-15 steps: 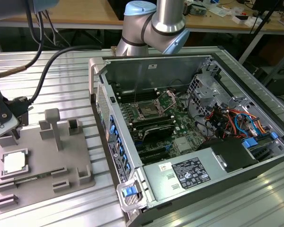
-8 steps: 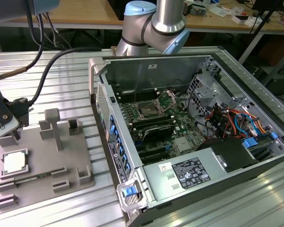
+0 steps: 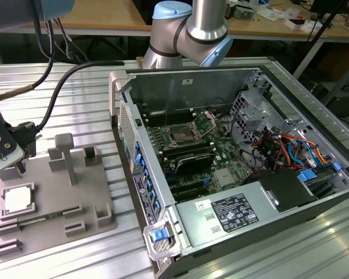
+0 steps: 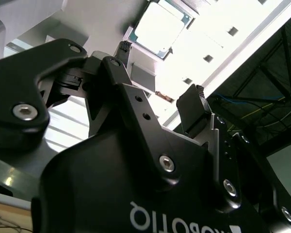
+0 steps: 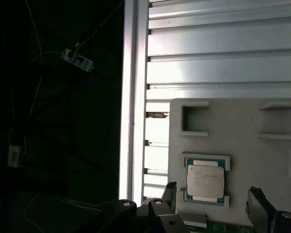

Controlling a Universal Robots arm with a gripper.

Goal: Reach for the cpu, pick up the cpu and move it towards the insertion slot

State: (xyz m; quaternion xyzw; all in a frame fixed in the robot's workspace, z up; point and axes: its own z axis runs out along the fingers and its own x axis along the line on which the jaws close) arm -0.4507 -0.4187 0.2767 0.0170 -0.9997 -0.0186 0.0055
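Cpu (image 5: 205,181): flat silvery square, seated in grey plastic tray (image 5: 233,124).

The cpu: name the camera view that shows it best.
The first wrist view: the cpu lies whole, seen square-on in the grey tray. The second wrist view shows it tilted and cut by the picture's edge. The exterior view shows it small, at the exterior view's left.

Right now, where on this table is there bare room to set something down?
Bare table: the strip between the tray and the computer case, and the stretch at the exterior view's lower right, beside the case. Crowded: the tray, with the chip under open fingers.
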